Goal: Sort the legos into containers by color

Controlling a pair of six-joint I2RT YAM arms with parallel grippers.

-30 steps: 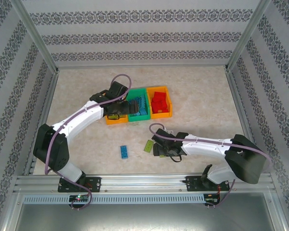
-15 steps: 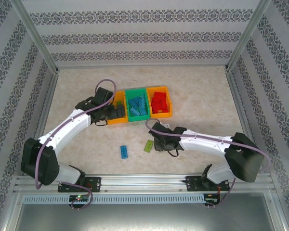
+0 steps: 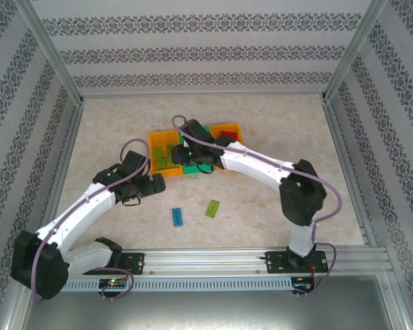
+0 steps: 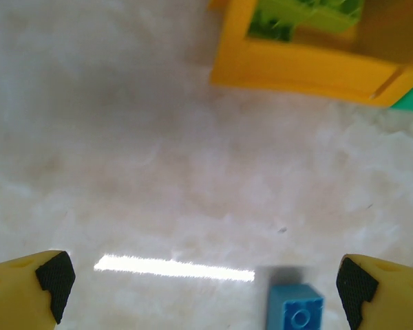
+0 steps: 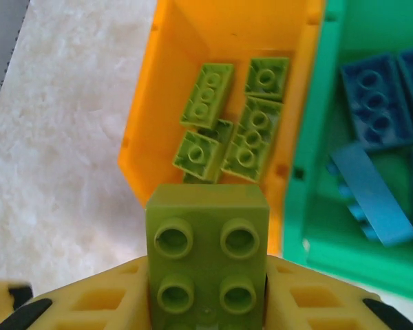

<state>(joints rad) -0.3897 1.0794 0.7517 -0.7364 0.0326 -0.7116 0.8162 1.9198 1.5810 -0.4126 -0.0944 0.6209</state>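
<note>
Across the pale marbled table [image 3: 275, 137], seen from above, the right arm [image 3: 261, 165] reaches toward 10 o'clock over the row of containers, while the left arm [image 3: 82, 210] ends at 7 o'clock of them. The left orange bin [image 3: 152, 151] holds lime green bricks [image 5: 206, 96]. The green bin [image 5: 310, 172], touching it at 3 o'clock, holds blue bricks [image 5: 372, 103]. The right orange bin [image 3: 228, 128] lies partly under the arm. The right gripper [image 5: 206, 309] pinches a lime green brick [image 5: 206, 227], studs up, above the left orange bin's near wall. The left gripper [image 4: 203, 289] is spread wide, nothing between its pads [image 4: 55, 282]. A loose blue brick [image 3: 178, 217] and a loose lime brick [image 3: 213, 208] lie near each other at 6 o'clock of the bins.
</note>
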